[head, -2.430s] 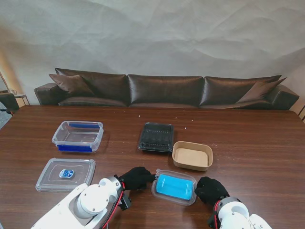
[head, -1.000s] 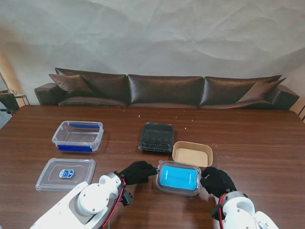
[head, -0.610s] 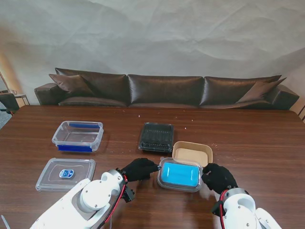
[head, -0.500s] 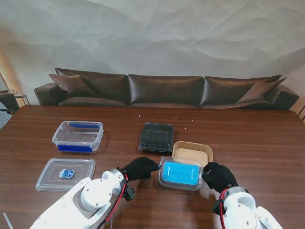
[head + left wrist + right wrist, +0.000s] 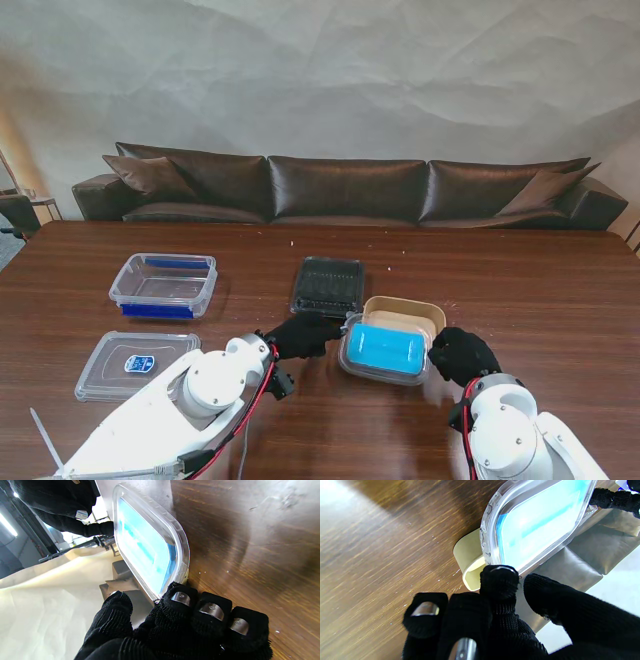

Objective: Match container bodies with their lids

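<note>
Stand camera: high, looking down over the tabletop (image 5: 520, 290). Wrist cameras: close, along the fingers, both showing the blue-lined lid (image 5: 147, 547).

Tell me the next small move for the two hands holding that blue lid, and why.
Probably carry the blue lid slightly farther and lower it: both the left hand and right hand hold it, and it covers only the near part of the tan container.
</note>
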Robot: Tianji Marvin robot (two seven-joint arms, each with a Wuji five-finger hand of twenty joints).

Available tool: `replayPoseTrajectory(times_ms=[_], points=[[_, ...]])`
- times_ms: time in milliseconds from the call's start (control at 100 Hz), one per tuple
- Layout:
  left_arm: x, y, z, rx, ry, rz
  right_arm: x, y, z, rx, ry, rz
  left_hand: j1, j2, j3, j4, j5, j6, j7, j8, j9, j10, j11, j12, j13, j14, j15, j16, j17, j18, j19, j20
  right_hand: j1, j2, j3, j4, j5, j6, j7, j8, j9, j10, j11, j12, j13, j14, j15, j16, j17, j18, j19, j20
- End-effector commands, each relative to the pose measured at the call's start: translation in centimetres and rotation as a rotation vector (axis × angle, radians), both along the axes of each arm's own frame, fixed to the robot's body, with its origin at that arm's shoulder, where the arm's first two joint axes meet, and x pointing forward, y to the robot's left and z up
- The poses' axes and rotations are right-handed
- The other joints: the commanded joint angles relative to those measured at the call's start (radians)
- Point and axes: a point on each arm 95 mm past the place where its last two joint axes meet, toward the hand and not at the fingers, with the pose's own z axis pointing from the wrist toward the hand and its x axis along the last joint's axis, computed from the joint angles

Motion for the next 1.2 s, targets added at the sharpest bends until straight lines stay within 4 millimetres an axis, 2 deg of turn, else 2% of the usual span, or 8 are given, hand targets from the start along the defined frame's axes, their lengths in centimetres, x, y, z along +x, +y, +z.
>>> replayPoseTrajectory(times_ms=[0, 860, 1190], points=[[0.6, -1.1, 0.9, -0.020, -0.002, -0.029, 0.3, 0.3, 0.1, 0.011, 0.010, 0.011, 0.022, 0.027, -0.007, -0.014, -0.003, -0.097, -0.001, 0.000, 0.001, 0.064, -0.001, 0.010, 0.004, 0.093, 0.070, 0.014, -0.042, -0.017, -0.086, -0.067, 0.020, 0.007, 0.016, 0.006, 0.018, -0.097, 0.016, 0.008, 0.107, 0.116, 0.009, -0.009, -0.003, -0.091, 0.086, -0.003, 0.403, 0.014, 0.226, 0.008], [6.7, -3.8, 2.0, -0.031, 0.054, -0.057, 6.0, -1.8, 1.1, -0.013, 0.026, -0.032, 0.021, 0.028, -0.007, -0.014, -0.002, -0.101, 0.002, 0.002, -0.001, 0.065, -0.003, 0.011, 0.002, 0.094, 0.069, 0.017, -0.044, -0.017, -0.088, -0.064, 0.019, 0.012, 0.007, 0.004, 0.014, -0.100, 0.020, 0.010, 0.107, 0.114, 0.005, -0.008, -0.004, -0.088, 0.086, -0.006, 0.403, 0.014, 0.226, 0.008], [8.4, -4.6, 2.0, -0.026, 0.081, -0.069, 7.3, -2.5, 0.9, -0.021, 0.040, -0.046, 0.019, 0.029, -0.008, -0.013, 0.001, -0.106, 0.006, 0.007, -0.003, 0.065, -0.004, 0.012, 0.001, 0.093, 0.069, 0.017, -0.044, -0.017, -0.088, -0.064, 0.019, 0.012, 0.005, 0.004, 0.015, -0.100, 0.021, 0.010, 0.107, 0.113, 0.005, -0.007, -0.004, -0.088, 0.086, -0.007, 0.403, 0.014, 0.226, 0.008]])
